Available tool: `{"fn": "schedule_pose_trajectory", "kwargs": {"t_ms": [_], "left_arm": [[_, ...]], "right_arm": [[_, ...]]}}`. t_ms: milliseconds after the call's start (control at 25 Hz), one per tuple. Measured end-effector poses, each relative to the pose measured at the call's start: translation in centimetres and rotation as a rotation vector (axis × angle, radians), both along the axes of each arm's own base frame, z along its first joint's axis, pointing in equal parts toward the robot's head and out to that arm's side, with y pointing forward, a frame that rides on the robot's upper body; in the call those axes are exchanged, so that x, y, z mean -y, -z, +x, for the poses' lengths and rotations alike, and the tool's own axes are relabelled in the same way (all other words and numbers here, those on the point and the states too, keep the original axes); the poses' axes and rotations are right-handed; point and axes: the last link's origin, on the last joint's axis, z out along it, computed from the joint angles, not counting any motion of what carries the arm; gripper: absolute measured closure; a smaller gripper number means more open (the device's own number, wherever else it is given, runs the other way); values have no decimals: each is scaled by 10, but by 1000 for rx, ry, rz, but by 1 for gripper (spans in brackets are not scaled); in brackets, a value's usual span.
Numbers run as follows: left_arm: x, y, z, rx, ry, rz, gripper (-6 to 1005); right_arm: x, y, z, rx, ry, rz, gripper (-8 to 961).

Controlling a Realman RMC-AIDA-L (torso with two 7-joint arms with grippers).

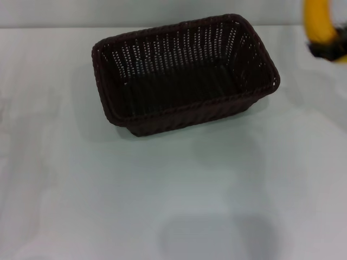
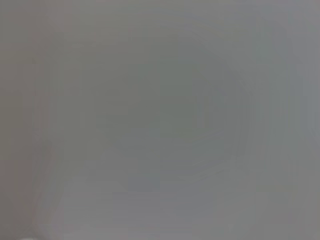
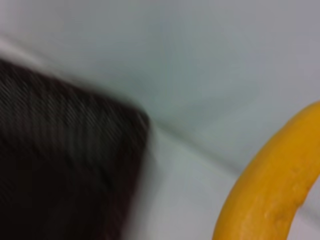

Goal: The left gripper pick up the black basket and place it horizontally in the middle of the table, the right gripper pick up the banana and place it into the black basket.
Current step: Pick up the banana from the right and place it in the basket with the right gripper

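The black basket [image 1: 179, 51] stands upright on the white table [image 1: 162, 195], at the far middle, with its long side running roughly across and slightly skewed. It looks empty inside. The banana [image 1: 320, 21] hangs in the air at the far right edge of the head view, to the right of the basket and apart from it. My right gripper [image 1: 329, 50] shows only as a dark blurred part clamped around the banana. In the right wrist view the banana [image 3: 270, 190] is close up, with a corner of the basket [image 3: 65, 165] beyond it. My left gripper is out of view.
The left wrist view shows only a featureless grey blur. A soft shadow lies on the table near the front [image 1: 217, 235]. The table's far edge runs behind the basket.
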Motion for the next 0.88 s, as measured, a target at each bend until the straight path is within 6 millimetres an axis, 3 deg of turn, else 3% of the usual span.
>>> {"fn": "schedule_pose_trajectory", "kwargs": {"t_ms": [200, 400, 600, 880], "left_arm": [[-1, 7, 3, 25, 1, -13, 182], [-2, 10, 1, 30, -19, -31, 182], [-4, 11, 0, 32, -27, -37, 182], [-8, 12, 4, 27, -13, -44, 182]], "right_arm": [[-15, 31, -38, -156, -275, -102, 392], [-26, 69, -40, -263, -363, -253, 371], [-37, 98, -39, -228, -417, -365, 350], [-37, 111, -34, -168, -463, -388, 321]]}}
